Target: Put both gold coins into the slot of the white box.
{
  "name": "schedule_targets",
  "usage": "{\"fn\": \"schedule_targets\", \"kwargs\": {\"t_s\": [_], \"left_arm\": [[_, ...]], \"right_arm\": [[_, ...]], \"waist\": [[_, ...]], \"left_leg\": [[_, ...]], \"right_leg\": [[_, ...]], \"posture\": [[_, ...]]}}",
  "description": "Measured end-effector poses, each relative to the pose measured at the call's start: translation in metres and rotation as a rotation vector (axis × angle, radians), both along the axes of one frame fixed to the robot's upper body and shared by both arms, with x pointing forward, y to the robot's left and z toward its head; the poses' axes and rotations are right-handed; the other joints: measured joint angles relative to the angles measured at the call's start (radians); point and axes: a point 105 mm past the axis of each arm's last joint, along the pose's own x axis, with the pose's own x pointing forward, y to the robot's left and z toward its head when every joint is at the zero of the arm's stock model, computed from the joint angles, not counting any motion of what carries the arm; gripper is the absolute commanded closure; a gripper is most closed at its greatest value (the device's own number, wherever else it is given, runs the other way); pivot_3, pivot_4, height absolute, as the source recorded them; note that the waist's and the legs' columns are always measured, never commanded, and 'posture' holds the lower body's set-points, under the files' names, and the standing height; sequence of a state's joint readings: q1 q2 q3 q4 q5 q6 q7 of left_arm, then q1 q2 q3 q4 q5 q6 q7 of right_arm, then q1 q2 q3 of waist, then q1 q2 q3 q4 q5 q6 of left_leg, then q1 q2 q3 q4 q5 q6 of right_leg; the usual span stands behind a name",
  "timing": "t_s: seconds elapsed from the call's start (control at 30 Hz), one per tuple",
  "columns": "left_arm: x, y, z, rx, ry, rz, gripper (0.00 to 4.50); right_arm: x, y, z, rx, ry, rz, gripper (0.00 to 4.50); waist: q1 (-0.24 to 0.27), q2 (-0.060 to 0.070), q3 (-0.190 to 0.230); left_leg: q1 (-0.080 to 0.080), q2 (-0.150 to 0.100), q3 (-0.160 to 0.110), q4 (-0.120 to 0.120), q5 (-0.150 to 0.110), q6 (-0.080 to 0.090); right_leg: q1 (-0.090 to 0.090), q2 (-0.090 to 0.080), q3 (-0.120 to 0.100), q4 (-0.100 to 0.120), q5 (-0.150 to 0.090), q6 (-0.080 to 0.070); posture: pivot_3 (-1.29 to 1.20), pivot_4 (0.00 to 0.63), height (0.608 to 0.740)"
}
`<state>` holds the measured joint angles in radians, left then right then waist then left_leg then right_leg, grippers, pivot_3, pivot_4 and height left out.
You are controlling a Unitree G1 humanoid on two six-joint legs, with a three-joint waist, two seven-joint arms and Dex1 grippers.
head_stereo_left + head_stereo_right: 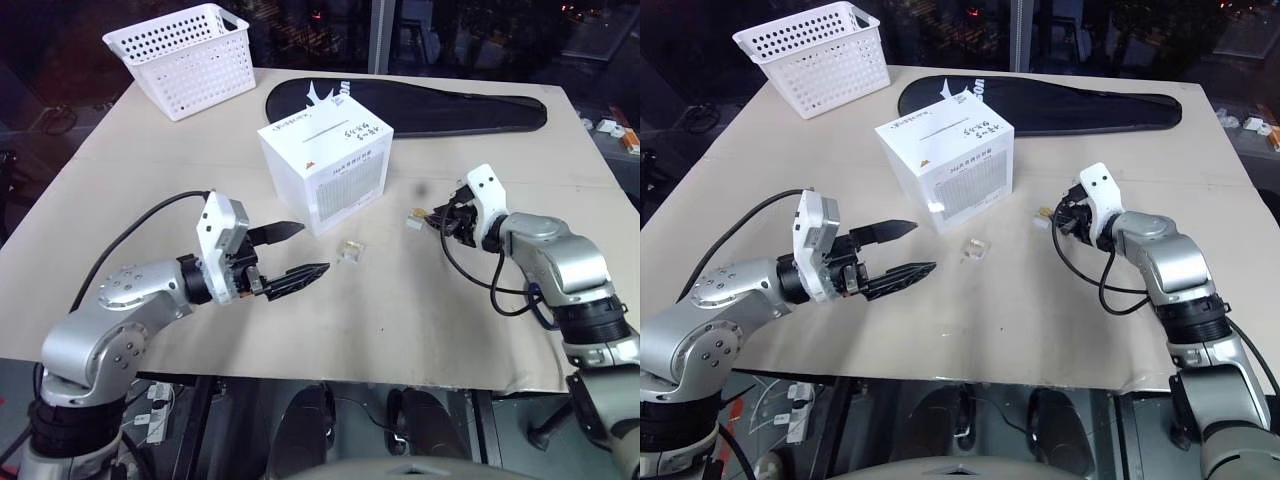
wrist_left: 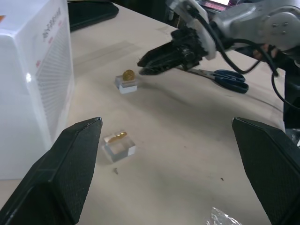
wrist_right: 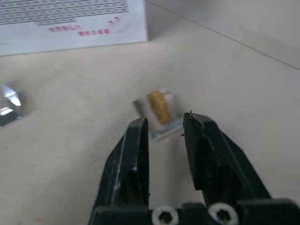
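Note:
The white box (image 1: 325, 170) stands mid-table, with the thin slot (image 1: 305, 122) in its upper face. One gold coin (image 2: 119, 136) lies on a small clear case (image 1: 349, 250) just in front of the box. The other gold coin (image 3: 159, 107) rests on a second clear case (image 1: 415, 218) to the right. My right gripper (image 3: 165, 123) is narrowly open, its fingertips (image 3: 138, 126) at that case's near edge, one on each side. My left gripper (image 1: 312, 248) is wide open and empty, left of the first case and pointing towards it.
A white perforated basket (image 1: 185, 55) sits at the far left corner. A long black bag (image 1: 430, 105) lies behind the box. Blue-handled scissors (image 2: 225, 77) lie on the table under my right forearm. The table's front edge (image 1: 330, 378) is close below both arms.

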<state>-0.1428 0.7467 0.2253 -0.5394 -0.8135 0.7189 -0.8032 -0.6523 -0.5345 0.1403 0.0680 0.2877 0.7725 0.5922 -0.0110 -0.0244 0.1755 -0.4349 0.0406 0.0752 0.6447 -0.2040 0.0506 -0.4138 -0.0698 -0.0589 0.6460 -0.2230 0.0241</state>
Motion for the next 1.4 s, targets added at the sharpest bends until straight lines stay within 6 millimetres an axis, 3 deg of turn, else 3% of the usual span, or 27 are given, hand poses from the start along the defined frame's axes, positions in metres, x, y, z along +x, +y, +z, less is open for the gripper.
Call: {"fn": "schedule_targets", "kwargs": {"t_s": [0.47, 0.63, 0.87, 1.0, 1.13, 1.23, 1.27, 1.3, 1.37, 1.4], "left_arm": [[-0.001, 0.006, -0.001, 0.007, 0.001, 0.050, 0.00], [-0.001, 0.006, 0.000, 0.009, -0.001, 0.057, 0.00], [0.000, 0.008, 0.003, -0.003, -0.001, 0.065, 0.00], [0.001, 0.002, 0.011, -0.055, 0.022, 0.037, 0.00], [0.004, -0.002, 0.019, -0.101, 0.035, 0.015, 0.00], [0.009, -0.006, 0.029, -0.162, 0.068, -0.026, 1.27], [0.009, -0.006, 0.029, -0.163, 0.070, -0.027, 1.47], [0.010, -0.010, 0.032, -0.189, 0.096, -0.068, 1.79], [0.012, -0.017, 0.037, -0.195, 0.115, -0.127, 1.79], [0.011, -0.023, 0.039, -0.195, 0.128, -0.171, 2.13]], "right_arm": [[0.014, 0.008, -0.009, 0.004, 0.007, 0.035, 2.94], [0.014, 0.010, -0.012, 0.006, 0.021, 0.044, 4.49], [0.013, 0.010, -0.011, 0.007, 0.020, 0.054, 4.49], [0.005, 0.012, 0.003, 0.013, -0.012, 0.087, 4.49], [-0.009, 0.014, 0.016, 0.068, -0.019, 0.139, 4.49], [-0.042, 0.027, 0.042, 0.146, -0.045, 0.293, 4.50], [-0.043, 0.028, 0.044, 0.149, -0.049, 0.302, 4.50], [-0.060, 0.032, 0.055, 0.176, -0.056, 0.363, 4.50], [-0.093, 0.048, 0.071, 0.204, -0.066, 0.489, 4.50], [-0.104, 0.052, 0.077, 0.220, -0.062, 0.524, 4.50]], "waist": [[0.000, 0.000, 0.000], [0.000, 0.000, 0.000], [0.000, 0.000, 0.000], [0.002, 0.000, 0.000], [0.002, 0.000, 0.000], [0.005, 0.001, 0.000], [0.002, 0.001, 0.000], [0.001, 0.001, 0.001], [0.003, 0.001, 0.001], [0.003, 0.001, 0.001]], "left_leg": [[0.000, 0.000, 0.001, 0.000, 0.000, -0.001], [0.000, 0.000, 0.001, 0.000, 0.001, -0.001], [0.001, 0.000, 0.001, 0.000, 0.001, -0.001], [0.001, 0.000, 0.000, 0.000, 0.001, -0.001], [0.001, 0.000, 0.000, 0.000, 0.001, -0.001], [0.001, 0.000, 0.000, 0.000, 0.000, -0.001], [0.001, 0.000, 0.000, 0.000, 0.000, -0.001], [0.001, 0.000, 0.000, 0.000, 0.000, 0.000], [0.001, 0.000, -0.001, 0.000, 0.000, 0.000], [0.001, 0.000, 0.000, 0.000, 0.000, 0.000]], "right_leg": [[0.000, 0.000, 0.000, 0.001, 0.000, 0.000], [0.000, 0.000, 0.000, 0.001, 0.000, 0.000], [0.000, 0.000, 0.000, 0.001, 0.000, 0.000], [0.000, 0.000, 0.000, 0.001, 0.000, 0.000], [0.000, 0.000, 0.000, 0.001, 0.000, 0.000], [0.001, 0.000, 0.000, 0.002, 0.000, 0.000], [0.001, 0.000, 0.000, 0.002, 0.000, 0.000], [0.001, 0.000, 0.000, 0.002, 0.000, 0.000], [0.001, 0.000, 0.000, 0.002, 0.000, 0.001], [0.001, 0.000, 0.000, 0.002, 0.000, 0.001]], "posture": [[0.00, 0.150, 0.740], [0.00, 0.150, 0.740], [0.00, 0.150, 0.740], [0.00, 0.150, 0.740], [0.00, 0.150, 0.740], [0.00, 0.150, 0.740], [0.00, 0.150, 0.740], [0.00, 0.150, 0.740], [0.00, 0.150, 0.740], [0.00, 0.150, 0.740]]}}
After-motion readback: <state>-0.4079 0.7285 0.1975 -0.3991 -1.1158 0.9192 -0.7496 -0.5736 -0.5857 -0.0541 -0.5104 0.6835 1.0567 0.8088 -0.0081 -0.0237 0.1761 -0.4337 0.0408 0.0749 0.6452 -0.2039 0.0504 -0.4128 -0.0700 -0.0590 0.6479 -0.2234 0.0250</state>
